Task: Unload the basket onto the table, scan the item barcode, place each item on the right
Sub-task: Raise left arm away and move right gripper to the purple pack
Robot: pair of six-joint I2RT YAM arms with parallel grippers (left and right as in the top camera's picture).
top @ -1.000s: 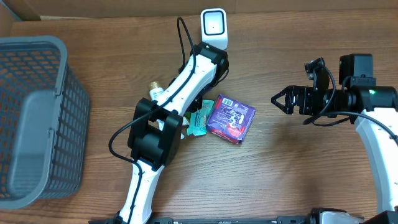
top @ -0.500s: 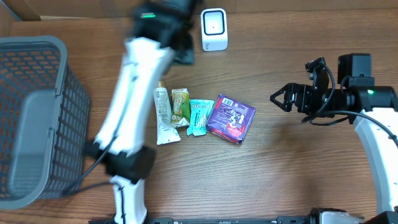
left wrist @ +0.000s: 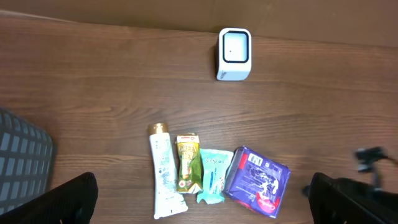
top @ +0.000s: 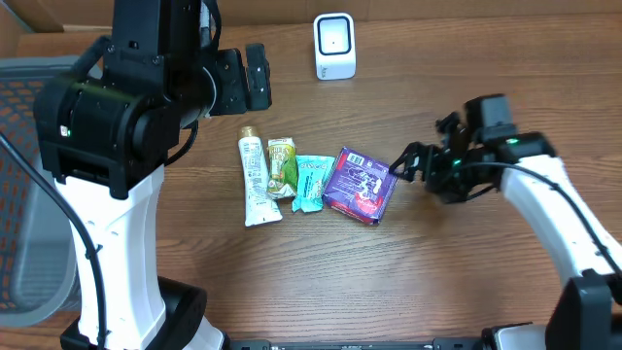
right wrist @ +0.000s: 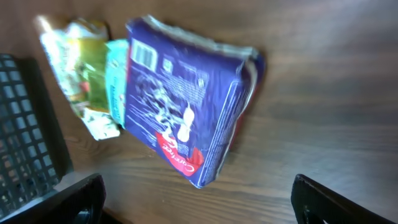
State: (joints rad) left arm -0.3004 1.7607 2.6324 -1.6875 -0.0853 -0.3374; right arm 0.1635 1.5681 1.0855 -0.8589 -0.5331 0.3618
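The left arm is raised high above the desk (top: pixel 466 282), with its column nearly upright at the left side. Its end effector (top: pixel 245 80) is pointed down, the fingers spread wide with nothing between them. The right arm is stretched in low from the right with the elbow bent. Its end effector (top: pixel 404 163) is aimed leftward, jaws wide apart and empty, just beside the right edge of the purple packet (top: pixel 361 185); contact cannot be judged. The packet is laid flat on the desk, barcode up, at the right end of a row with a teal sachet (top: pixel 311 182), a green sachet (top: pixel 282 165) and a white tube (top: pixel 253 180). A white scanner (top: pixel 334 46) is stood at the far edge, well apart from the row. A grey basket (top: pixel 34 243) is seen at the left.
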